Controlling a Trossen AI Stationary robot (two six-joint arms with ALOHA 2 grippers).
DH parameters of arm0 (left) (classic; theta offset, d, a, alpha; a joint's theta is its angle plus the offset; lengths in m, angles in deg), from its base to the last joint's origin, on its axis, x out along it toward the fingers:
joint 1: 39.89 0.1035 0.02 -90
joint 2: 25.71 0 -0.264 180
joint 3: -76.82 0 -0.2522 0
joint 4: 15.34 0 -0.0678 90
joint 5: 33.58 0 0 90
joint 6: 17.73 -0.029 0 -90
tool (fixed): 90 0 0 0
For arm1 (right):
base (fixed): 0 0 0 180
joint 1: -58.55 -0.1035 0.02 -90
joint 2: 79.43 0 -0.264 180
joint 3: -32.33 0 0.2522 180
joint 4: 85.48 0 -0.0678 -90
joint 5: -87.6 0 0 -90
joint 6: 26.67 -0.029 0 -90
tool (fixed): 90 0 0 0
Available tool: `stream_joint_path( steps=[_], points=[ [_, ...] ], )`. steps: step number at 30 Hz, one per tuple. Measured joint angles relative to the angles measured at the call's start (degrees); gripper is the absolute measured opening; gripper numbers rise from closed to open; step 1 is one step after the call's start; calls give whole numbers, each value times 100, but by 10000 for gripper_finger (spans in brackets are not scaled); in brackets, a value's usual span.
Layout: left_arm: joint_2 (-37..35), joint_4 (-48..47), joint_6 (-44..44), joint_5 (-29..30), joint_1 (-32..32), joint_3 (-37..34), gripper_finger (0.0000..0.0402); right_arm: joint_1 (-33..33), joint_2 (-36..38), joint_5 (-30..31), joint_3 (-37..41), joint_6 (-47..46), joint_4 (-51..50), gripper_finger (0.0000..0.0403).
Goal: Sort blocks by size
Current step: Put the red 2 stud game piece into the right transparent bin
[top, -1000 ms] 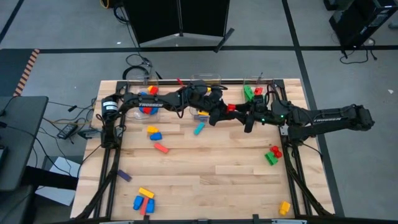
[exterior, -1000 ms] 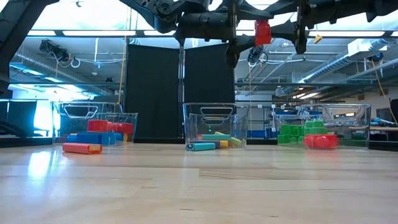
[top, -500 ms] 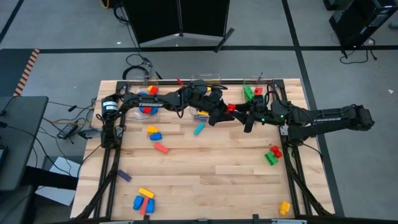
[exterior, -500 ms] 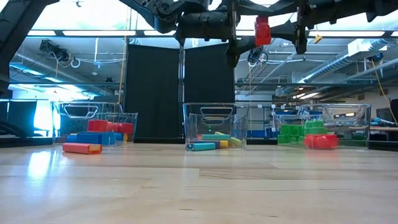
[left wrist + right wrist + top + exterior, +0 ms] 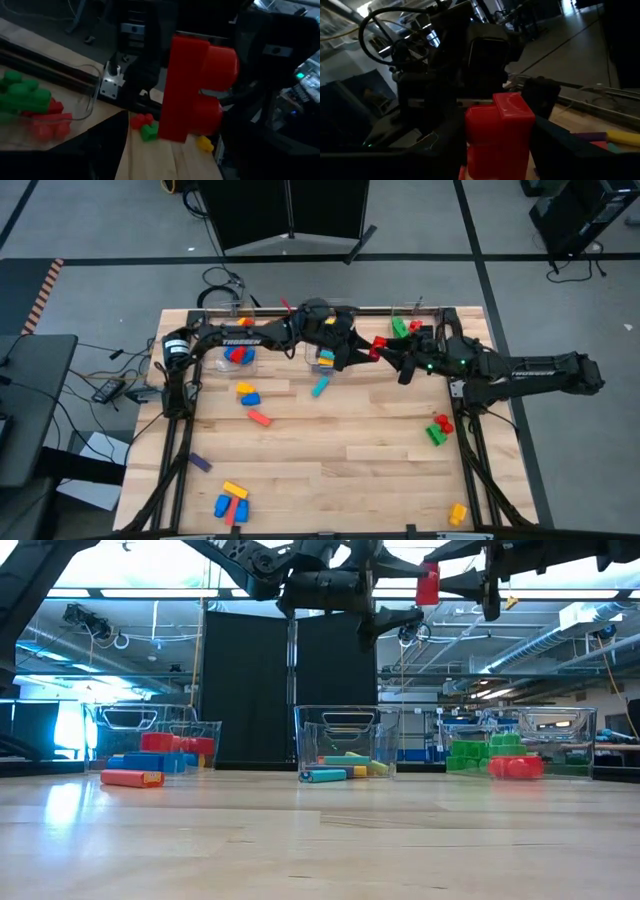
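One chunky red plastic block sits clamped in our right gripper; left gripper open beside it. We should carry it level to the rightmost clear plastic bin before opening.

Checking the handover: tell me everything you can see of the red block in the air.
The red block is a chunky, glossy plastic brick with rounded studs and looks undamaged. It hangs upright, high in the air, clamped in the right end effector. The left end effector faces it at close range, open and not touching it.
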Motion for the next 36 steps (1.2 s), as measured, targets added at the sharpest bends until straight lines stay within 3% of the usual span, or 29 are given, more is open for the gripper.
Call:
stream_joint_path(
  steps=[11,17,23,27,31,36],
  points=[
    [0,-59,604,-981,521,0,315,466,456,672,-1,-168,-961,201],
    [0,-94,604,-1133,519,0,315,1121,370,1142,-632,-347,-2825,201],
    [-1,-237,584,-1257,519,0,315,2013,-411,1062,-1896,-774,-5382,201],
    [-2,-289,585,-1262,519,0,315,2557,-1174,639,-2533,-926,-6792,201],
    [-2,-280,576,-1323,517,0,315,2978,-1908,260,-2745,-1029,-7662,201],
    [-2,-280,569,-1438,516,0,315,3290,-2607,169,-2745,-1067,-8004,201]
  ],
)
